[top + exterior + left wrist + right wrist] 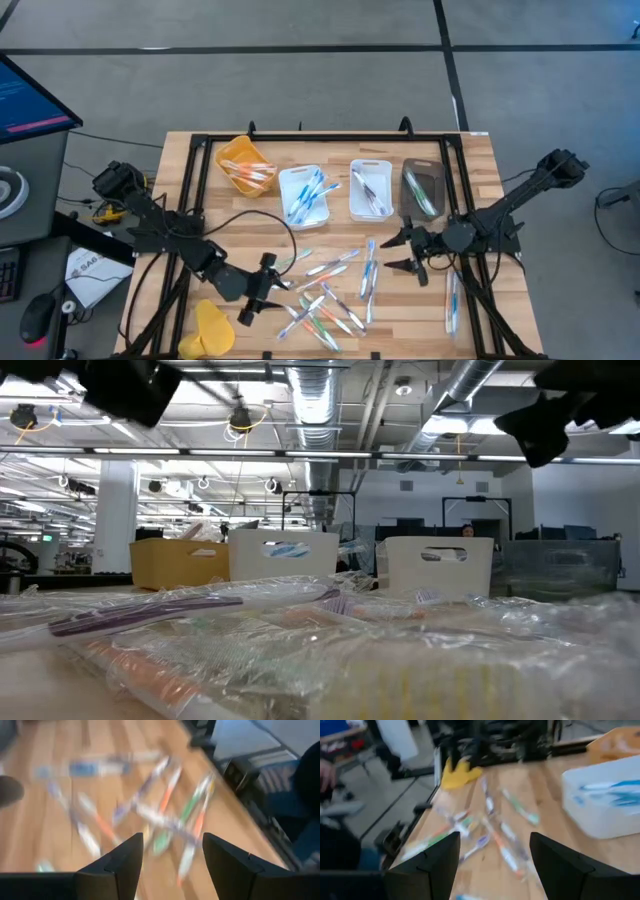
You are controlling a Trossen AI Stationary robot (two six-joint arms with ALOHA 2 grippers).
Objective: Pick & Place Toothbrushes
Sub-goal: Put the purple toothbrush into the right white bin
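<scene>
Item: toothbrushes (330, 290), loose and criss-crossed on the counter (480, 160) at lower centre of the high view, others already in the trays (302, 195) above. Left gripper (262, 290), jaws apart and empty, sits at the pile's left edge; right gripper (408, 250), likewise agape, waits at centre right. Recommended handling: single out one outlying brush, align jaws across its handle, and close only on that one.

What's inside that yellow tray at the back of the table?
The yellow tray holds a few toothbrushes with orange and white handles, lying loosely together. From above, its floor beneath them is covered; the level view shows little more than its outer wall, so an exact count isn't possible.
</scene>
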